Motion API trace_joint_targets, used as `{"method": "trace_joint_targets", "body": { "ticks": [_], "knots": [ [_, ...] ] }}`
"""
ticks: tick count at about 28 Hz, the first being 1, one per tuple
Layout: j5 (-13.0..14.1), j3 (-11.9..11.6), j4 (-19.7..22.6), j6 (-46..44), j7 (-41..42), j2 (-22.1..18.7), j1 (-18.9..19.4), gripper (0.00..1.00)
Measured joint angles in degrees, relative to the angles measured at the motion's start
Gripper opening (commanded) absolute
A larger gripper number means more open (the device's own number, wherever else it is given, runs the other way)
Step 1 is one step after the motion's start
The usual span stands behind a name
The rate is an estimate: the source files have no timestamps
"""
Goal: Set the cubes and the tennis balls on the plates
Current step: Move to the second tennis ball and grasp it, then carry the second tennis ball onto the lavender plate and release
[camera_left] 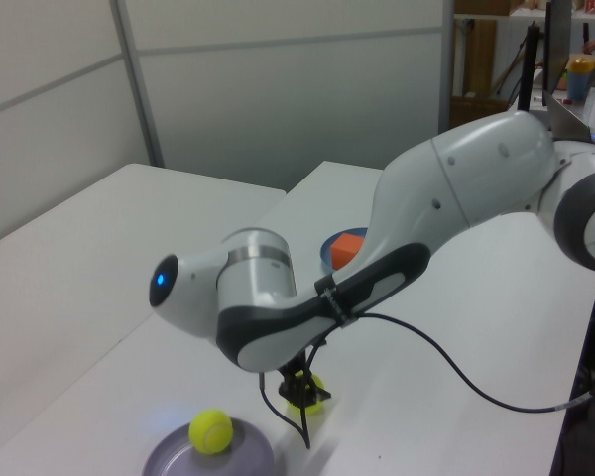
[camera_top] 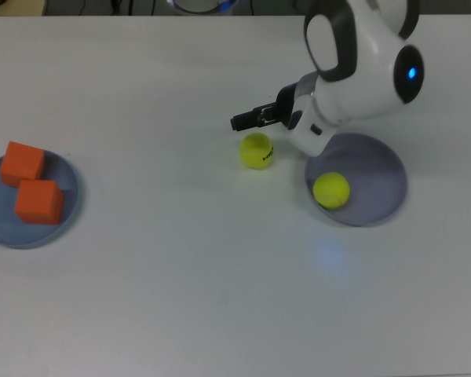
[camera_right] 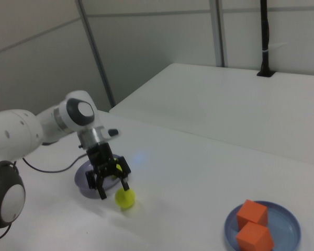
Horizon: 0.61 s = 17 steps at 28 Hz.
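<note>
The hand (camera_right: 113, 189) hangs over the white desk (camera_top: 188, 283) with its fingers (camera_right: 101, 191) spread wide and nothing between them, just above a tennis ball (camera_top: 257, 150) that lies on the bare desk. This ball carries a small black printed mark, too small to read. In the top view, the second tennis ball (camera_top: 331, 189) rests in the lavender plate (camera_top: 381, 192) just to the right, near that plate's left rim. Far to the top view's left, the blue plate (camera_top: 0, 224) holds both orange cubes (camera_top: 38, 202), set side by side.
</note>
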<state>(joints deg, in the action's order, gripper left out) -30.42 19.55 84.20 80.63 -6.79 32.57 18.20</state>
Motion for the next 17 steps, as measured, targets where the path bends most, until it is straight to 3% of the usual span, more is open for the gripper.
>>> {"method": "trace_joint_targets", "body": {
  "ticks": [9,15,16,17],
  "knots": [
    [-0.1,-0.1,1.9,4.5,0.0,2.6,-0.2,1.0],
    [-4.5,-0.3,2.1,12.4,-0.5,3.6,-0.7,1.0],
    [-5.1,-0.5,2.1,13.6,-0.5,3.8,-0.9,0.94],
    [-5.7,-0.7,2.1,14.5,-0.5,4.0,-1.0,0.79]
  ]
}}
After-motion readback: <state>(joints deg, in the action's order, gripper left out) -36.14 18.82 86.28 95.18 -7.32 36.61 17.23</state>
